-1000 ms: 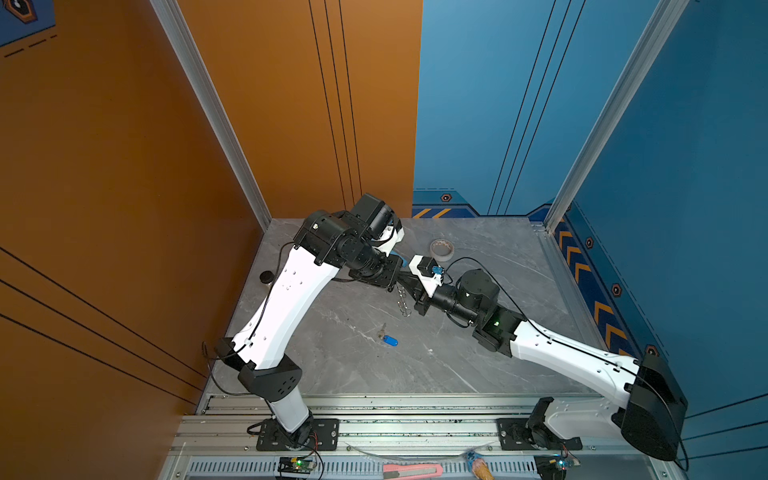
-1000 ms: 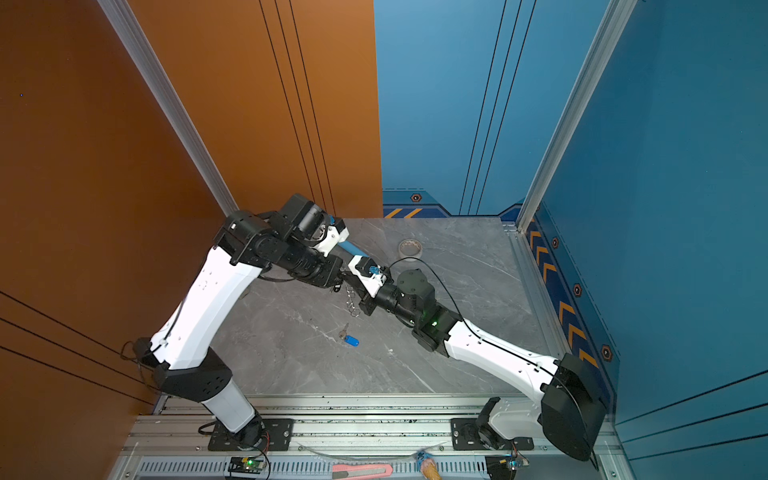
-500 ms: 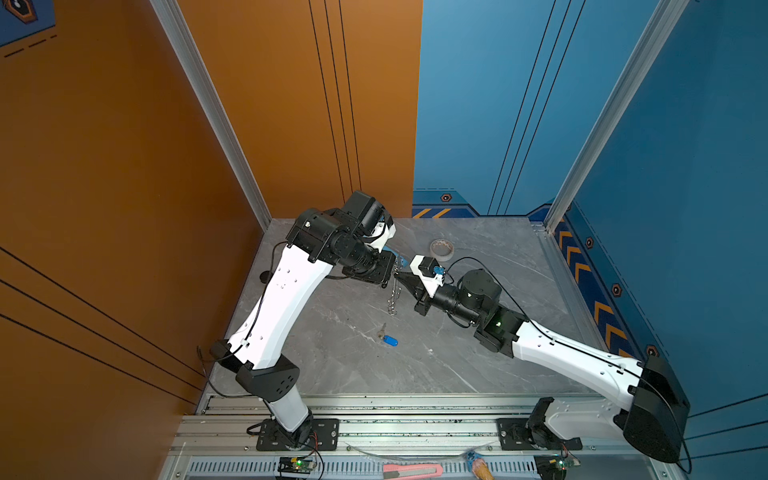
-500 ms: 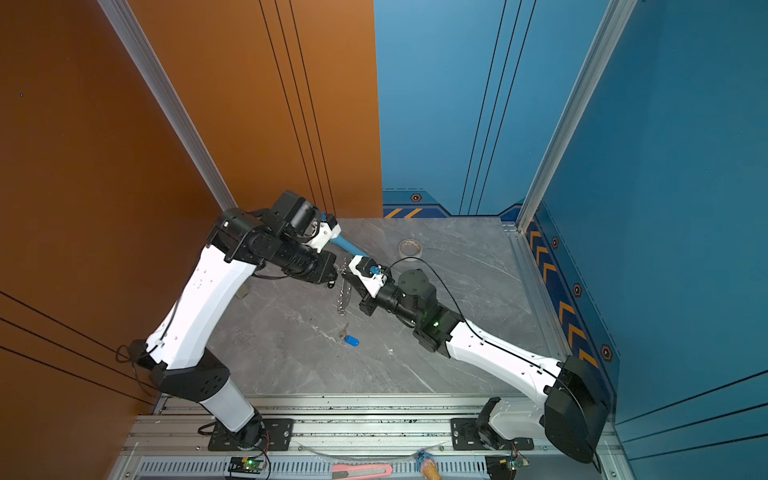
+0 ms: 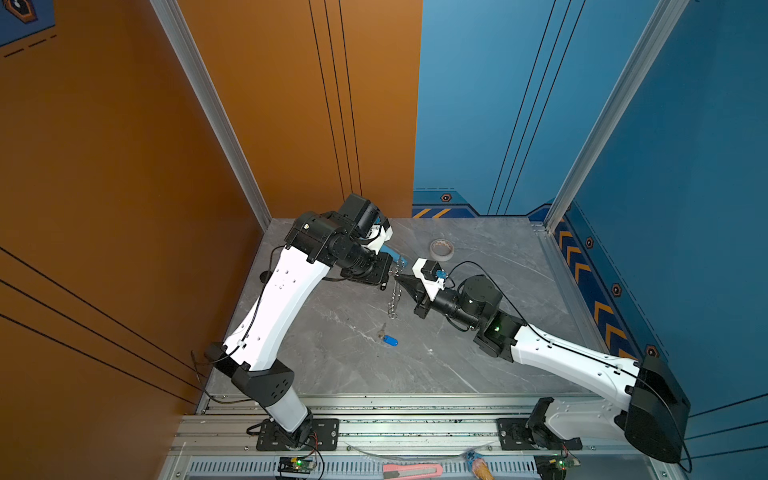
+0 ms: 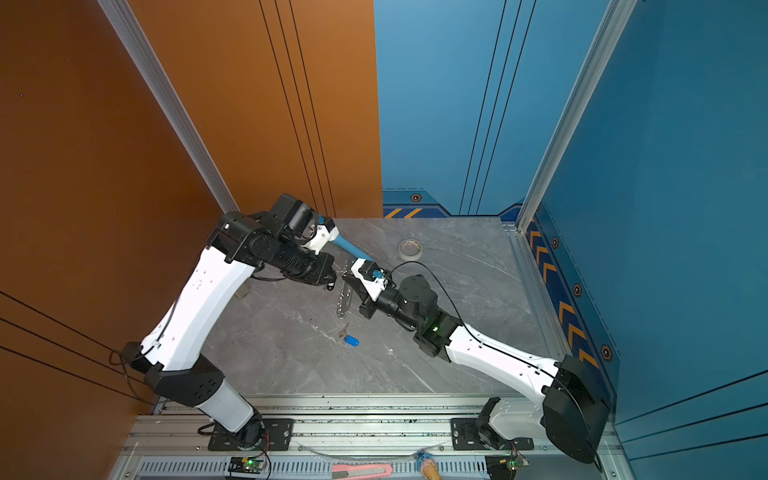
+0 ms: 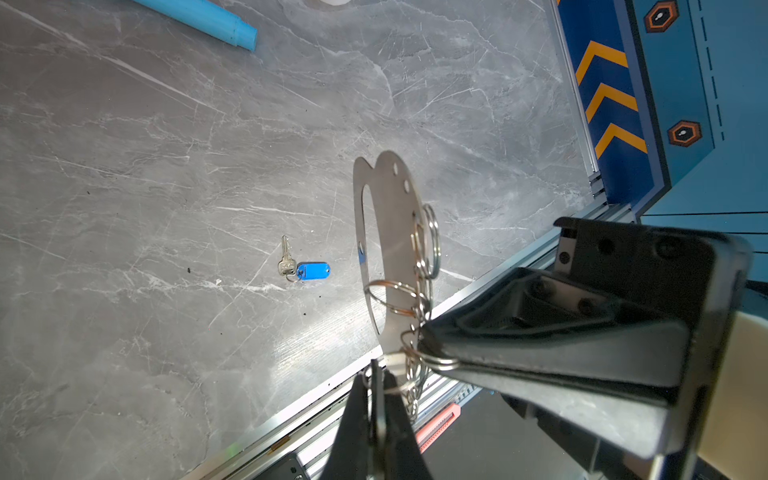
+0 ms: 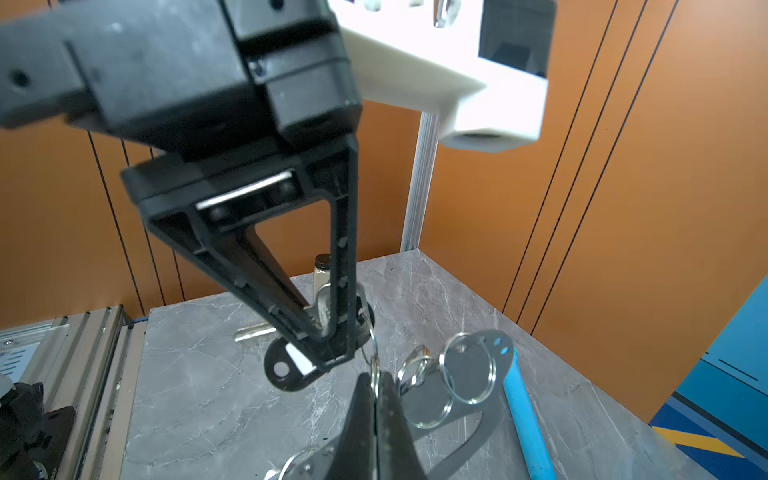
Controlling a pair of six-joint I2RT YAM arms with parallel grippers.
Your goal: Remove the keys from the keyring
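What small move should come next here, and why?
Probably the left pincer should work the dark fob round the wire ring to slide it off. The right pincer pinches that ring, the left clamps the fob, and the keyring hangs below.

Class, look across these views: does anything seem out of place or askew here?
One key with a blue tag lies alone on the table, apart from the keyring, which hangs upright in mid-air.

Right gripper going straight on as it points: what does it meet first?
Probably the left gripper and the dark fob it pinches, close ahead of the right gripper; depth is unclear.
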